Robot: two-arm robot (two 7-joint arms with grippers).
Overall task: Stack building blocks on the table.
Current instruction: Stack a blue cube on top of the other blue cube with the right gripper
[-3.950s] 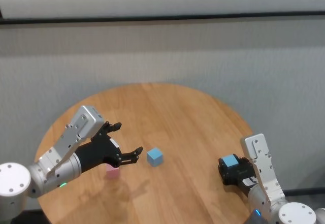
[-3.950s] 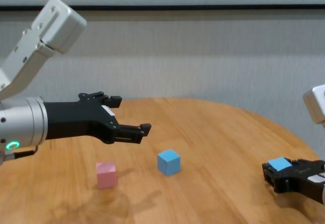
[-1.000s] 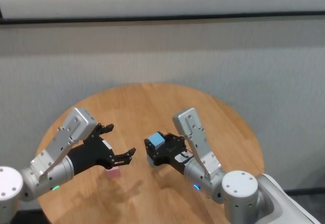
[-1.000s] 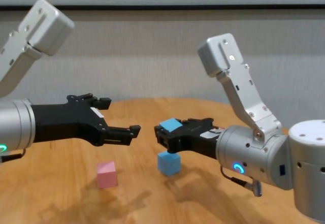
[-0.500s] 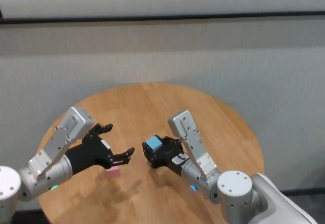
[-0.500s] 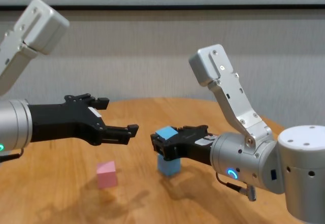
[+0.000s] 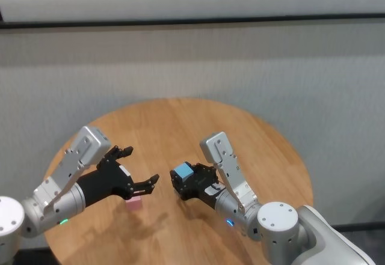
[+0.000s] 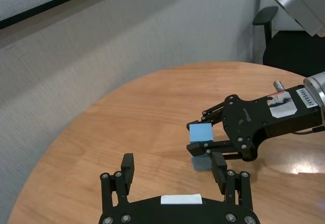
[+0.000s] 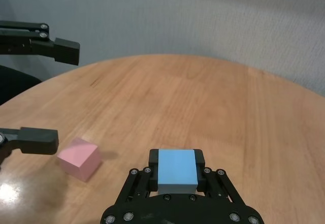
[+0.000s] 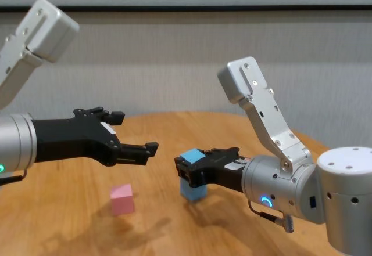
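- The right gripper [image 10: 187,169] was clamped on a light blue block [image 10: 190,156], which sat between its fingers.
- Directly under that held cube stood the second blue block [image 10: 193,191] on the table [image 10: 232,134]; whether the two touched could not be told.
- The left gripper [image 10: 135,133] hovered with its fingers spread apart, gripping nothing, just across from the right one.
- The pink block [image 10: 121,199] lay on the wood below the left gripper.

Nothing legible anywhere. Small printed label [image 8: 284,102] on the black body just behind the right gripper [image 8: 202,140], print too fine to read. Blank white sticker [image 8: 181,199] behind the left gripper's [image 8: 172,167] fingers.
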